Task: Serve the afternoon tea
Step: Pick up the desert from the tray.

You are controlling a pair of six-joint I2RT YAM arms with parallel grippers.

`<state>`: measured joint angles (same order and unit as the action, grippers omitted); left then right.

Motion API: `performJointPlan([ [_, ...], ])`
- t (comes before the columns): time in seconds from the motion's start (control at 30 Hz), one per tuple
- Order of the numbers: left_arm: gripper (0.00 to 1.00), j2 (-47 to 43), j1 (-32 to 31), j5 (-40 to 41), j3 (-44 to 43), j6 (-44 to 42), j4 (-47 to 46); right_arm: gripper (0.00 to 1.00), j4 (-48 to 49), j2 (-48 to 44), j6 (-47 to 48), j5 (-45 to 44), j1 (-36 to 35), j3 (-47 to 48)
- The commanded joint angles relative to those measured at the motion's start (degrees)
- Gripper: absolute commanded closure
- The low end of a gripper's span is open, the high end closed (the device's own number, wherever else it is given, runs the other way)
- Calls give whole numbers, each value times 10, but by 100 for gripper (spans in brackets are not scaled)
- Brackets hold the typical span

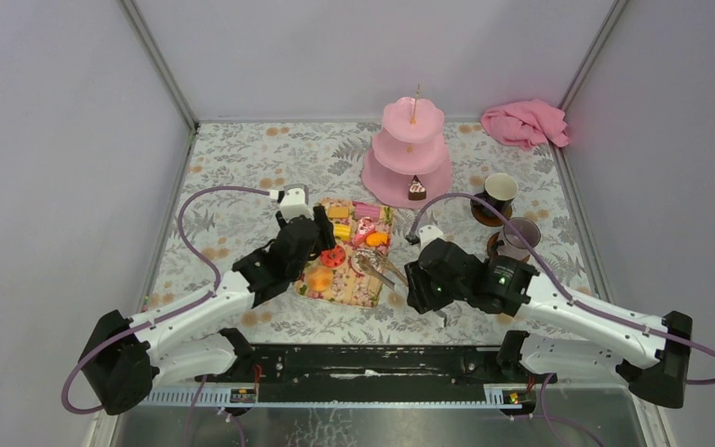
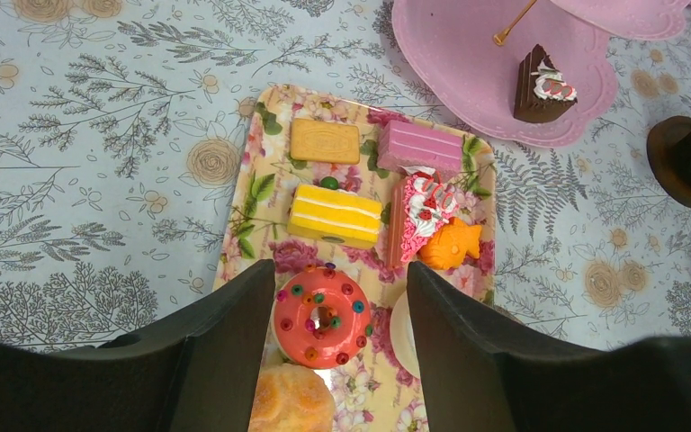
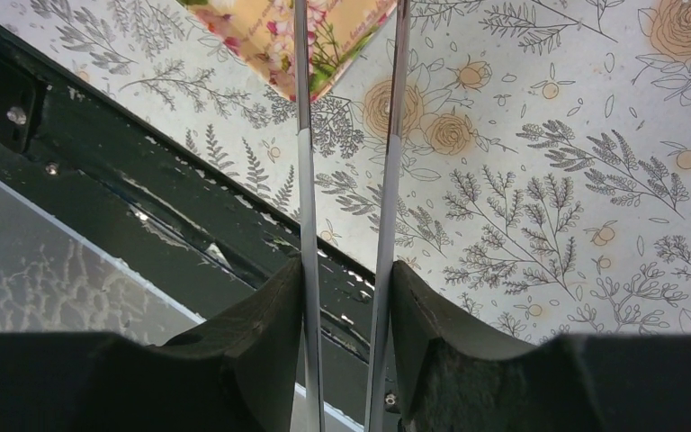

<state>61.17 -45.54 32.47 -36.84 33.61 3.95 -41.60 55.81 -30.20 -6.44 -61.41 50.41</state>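
You are hanging the left gripper (image 2: 340, 272) over the near end of the floral tray (image 2: 256, 198). Its fingers are spread wide and straddling the red doughnut (image 2: 321, 317), not pinching it yet. The left finger is sitting just beside the doughnut's rim and the right finger is leaving a gap.

You are, I judge, setting up the pick of that doughnut for the pink stand (image 2: 468, 54). The stand is sitting far and right of the tray, with only a chocolate cake (image 2: 540, 85) showing on its bottom tier.

To do this well, be shifting slightly left so the doughnut is centred, then lowering straight and closing slowly. A bun (image 2: 292, 405) is crowding it on the near side, though I cannot tell whether they touch, and the yellow cake (image 2: 335, 216) is lying just beyond, so a skewed descent is risking a nudge.

The right gripper (image 3: 346, 270) is pinching metal tongs (image 3: 302, 162), with both arms pressed against its fingers and reaching toward the tray's near right corner. Be holding it clear.

The black mug (image 1: 500, 189) and grey mug (image 1: 521, 235) are waiting at the right.
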Motion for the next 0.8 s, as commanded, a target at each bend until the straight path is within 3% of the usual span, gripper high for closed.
performJointPlan([
  [0.0,36,-10,4,23,-10,6,-1,56,-6,25,32,0,-4,35],
  [0.77,36,-20,4,25,6,9,-10,56,-52,92,91,8,-26,63],
])
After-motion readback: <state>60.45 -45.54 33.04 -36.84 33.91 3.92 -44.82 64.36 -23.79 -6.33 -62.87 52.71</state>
